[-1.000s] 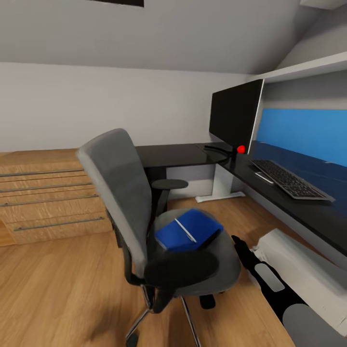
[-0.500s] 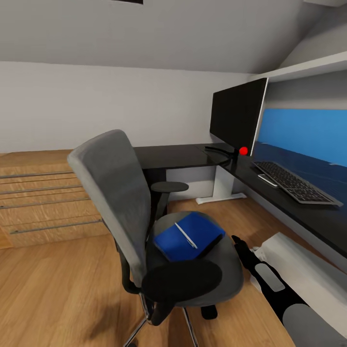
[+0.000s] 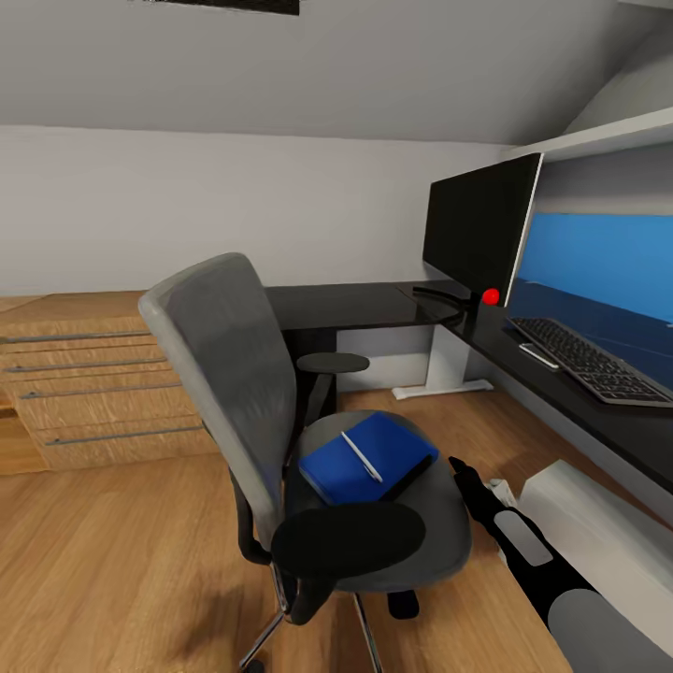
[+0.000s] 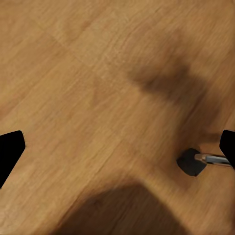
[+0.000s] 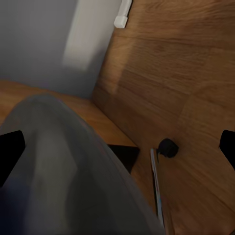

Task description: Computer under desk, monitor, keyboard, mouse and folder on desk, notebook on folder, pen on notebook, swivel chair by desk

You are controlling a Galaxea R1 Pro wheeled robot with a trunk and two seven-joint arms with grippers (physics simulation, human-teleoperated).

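On the grey upholstered seat of the swivel chair, the flat blue folder lies with a thin pen across it — the right pincer sits at its 3 o'clock. Both pincers appear wide open, empty. Approach low; grip the folder's dark edge, keeping it level. The glossy black tabletop carries monitor and keyboard.

I count one swivel chair, and on its seat one folder with one pen lying on top. On the desk I count one monitor and one keyboard. Against the far wall I see one wooden drawer unit with four rail handles.
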